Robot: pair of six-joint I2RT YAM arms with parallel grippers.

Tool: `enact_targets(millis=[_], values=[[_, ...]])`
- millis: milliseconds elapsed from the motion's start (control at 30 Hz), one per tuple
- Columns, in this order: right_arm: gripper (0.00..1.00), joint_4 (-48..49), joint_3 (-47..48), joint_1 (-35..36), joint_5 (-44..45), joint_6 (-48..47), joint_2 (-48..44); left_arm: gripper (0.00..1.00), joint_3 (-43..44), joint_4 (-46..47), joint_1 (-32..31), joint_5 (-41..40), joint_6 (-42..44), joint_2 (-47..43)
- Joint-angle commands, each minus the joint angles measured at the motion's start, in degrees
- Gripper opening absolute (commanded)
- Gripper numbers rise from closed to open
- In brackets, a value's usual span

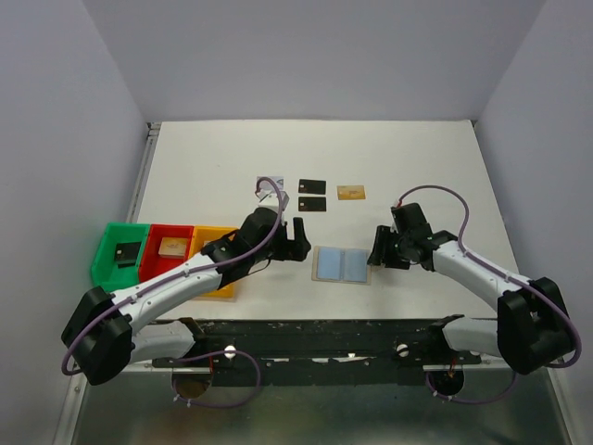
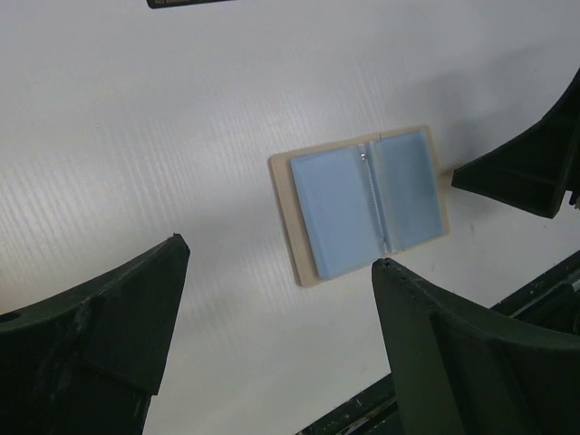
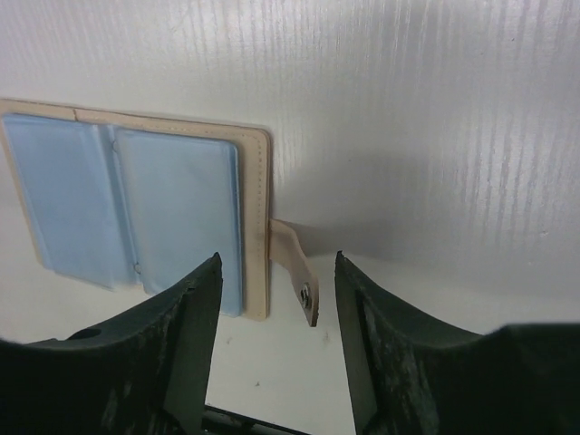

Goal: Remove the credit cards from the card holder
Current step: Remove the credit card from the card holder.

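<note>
The card holder (image 1: 341, 264) lies open on the table, its blue-grey panels up, and no card shows on them. Two black cards (image 1: 312, 194) and a gold card (image 1: 350, 193) lie behind it. A silver-grey card (image 1: 270, 197) is partly hidden by the left arm's cable. My left gripper (image 1: 298, 236) is open just left of the holder, which shows in the left wrist view (image 2: 367, 204). My right gripper (image 1: 378, 248) is closing at the holder's right edge. The tan tab (image 3: 294, 267) sticks up between its fingers (image 3: 190, 308), untouched.
Green bin (image 1: 108, 269), red bin (image 1: 157, 266) and yellow bin (image 1: 222, 278) stand in a row at the left. The green one holds a black chunky object (image 1: 127, 252). The red one holds a tan flat piece (image 1: 170, 247). A black rail (image 1: 315, 336) runs along the near edge.
</note>
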Motion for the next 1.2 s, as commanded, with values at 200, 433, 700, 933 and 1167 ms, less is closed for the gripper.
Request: enact_targets(millis=[200,433,700,933,1167], values=[[0.3,3.27,-1.23,0.28,-2.38,2.38,3.02,0.94,3.06,3.43,-1.6,5.71,0.71,4.13],[0.0,3.1,-2.02,0.28,-4.84,0.01,-0.22,0.9,4.82,6.5,-2.3,13.43,2.12,9.58],[0.0,4.5,-3.33,0.28,-13.45,-4.47,-6.81,0.73,11.05,5.19,-3.0,19.77,5.46,18.11],[0.0,5.2,-2.72,0.28,-18.29,-6.85,-9.72,0.71,16.24,3.08,-3.88,21.26,6.78,24.61],[0.0,6.87,-2.28,0.28,-21.89,-6.94,-10.95,0.71,19.5,1.06,-4.58,22.06,8.1,28.66]])
